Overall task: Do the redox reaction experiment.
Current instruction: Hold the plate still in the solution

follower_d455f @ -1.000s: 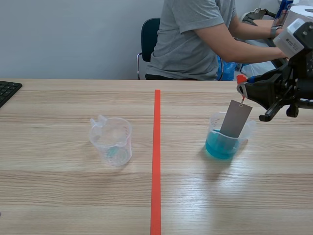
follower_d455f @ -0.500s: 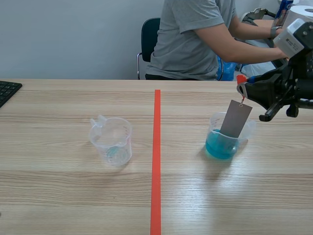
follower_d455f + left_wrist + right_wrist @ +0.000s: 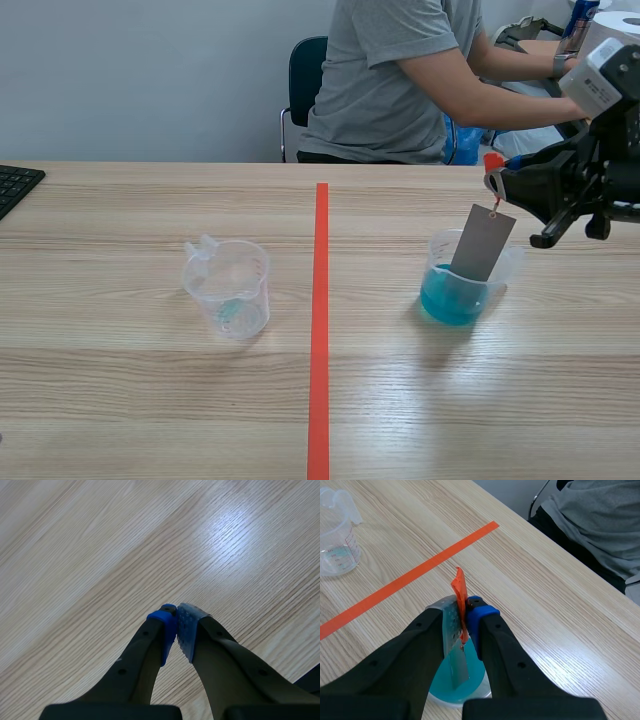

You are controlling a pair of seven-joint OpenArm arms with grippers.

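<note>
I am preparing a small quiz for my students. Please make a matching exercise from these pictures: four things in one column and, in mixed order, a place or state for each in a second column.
Things
1. clear beaker
2. grey strip
3. left gripper
4. right gripper

Places or states
A. shut on nothing
B. shut on the orange tag
C. lower end inside the beaker of blue liquid
D. stands left of the orange-red line

Pairs: 1-D, 2-C, 3-A, 4-B

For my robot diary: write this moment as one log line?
right pincer: shut on orange-red tag of grey metal strip | strip: dipped in clear plastic beaker of blue liquid | left pincer: shut, empty
</note>
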